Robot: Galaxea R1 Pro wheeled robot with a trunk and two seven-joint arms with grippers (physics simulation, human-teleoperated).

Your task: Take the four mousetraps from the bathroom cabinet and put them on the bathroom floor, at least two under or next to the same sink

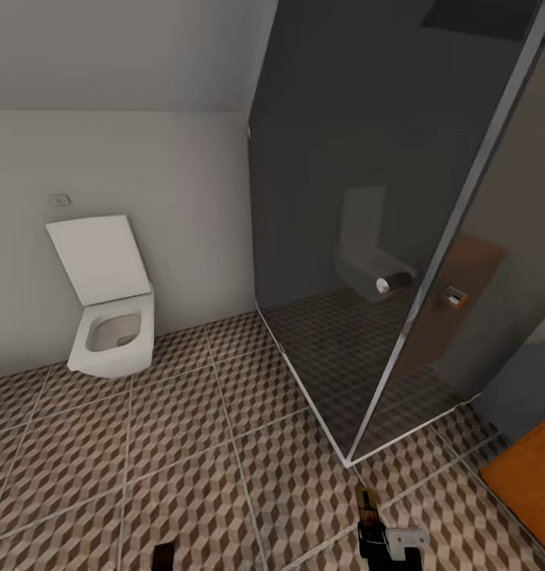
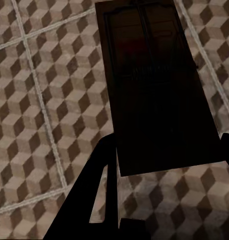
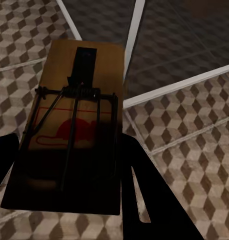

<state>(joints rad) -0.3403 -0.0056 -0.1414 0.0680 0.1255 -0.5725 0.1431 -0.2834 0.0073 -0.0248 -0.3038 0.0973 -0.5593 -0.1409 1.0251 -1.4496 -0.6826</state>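
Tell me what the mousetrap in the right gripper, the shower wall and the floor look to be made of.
Mousetrap: tan board, likely wood, matte, with dark wire parts that look like metal and a printed red mouse mark. Shower wall: probably tinted glass, glossy; it mirrors the toilet, in a pale metal-looking frame. Floor: seemingly ceramic tile, printed cube pattern, pale grout lines.

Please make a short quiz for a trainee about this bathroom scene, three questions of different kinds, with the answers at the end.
1. True or false: the lid of the toilet is closed.
2. What does the right gripper hold? A) a towel B) a mousetrap C) nothing
3. In the head view, what stands at the right of the toilet, on the bathroom floor?

Key:
1. False; the lid is raised.
2. B. The left gripper also holds a mousetrap.
3. The glass shower enclosure.
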